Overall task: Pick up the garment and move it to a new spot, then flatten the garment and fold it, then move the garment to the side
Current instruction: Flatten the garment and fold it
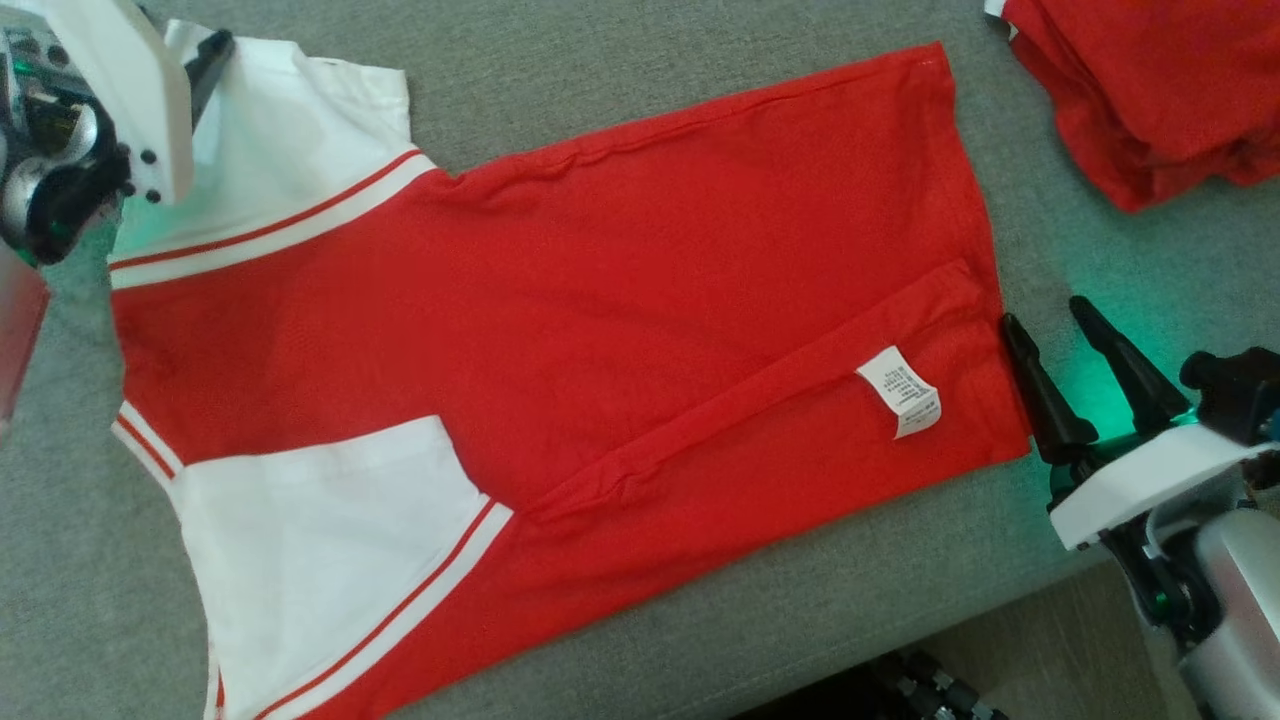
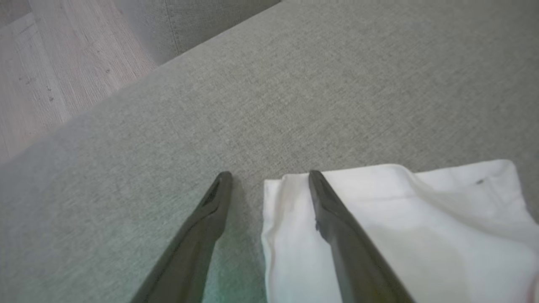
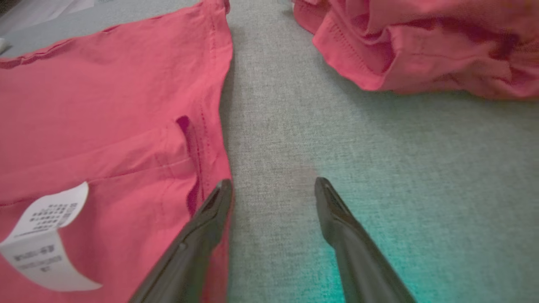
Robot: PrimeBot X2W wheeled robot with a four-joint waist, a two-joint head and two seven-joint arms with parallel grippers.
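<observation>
Your left gripper [image 2: 269,177] is open and holds nothing: one finger lies over the corner of the white sleeve [image 2: 400,210], the other on bare cloth just beside the sleeve edge. Your right gripper [image 3: 273,182] is open and empty too, one finger at the hem of the garment [image 1: 560,300], the other out on the cushion [image 1: 700,640]. The garment lies flat between the 2 grippers, folded in lengthwise I think, w/ the label [image 1: 900,392] turned up near the right gripper. Risks: if the left closes here, it may pinch only the top layer, so the fold opens at lifting. On the right, the finger may slide over the hem, not under, and you get no grip. If both sides don't rise together, the garment skews. A red pile [image 1: 1150,90] lies ahead of the right gripper, so a wide swing can drag it. Surface: grey woven cushion, soft, so fingertips can sink and catch. Beyond the left gripper the cushion ends, w/ pale wood floor [image 2: 42,63] below.
</observation>
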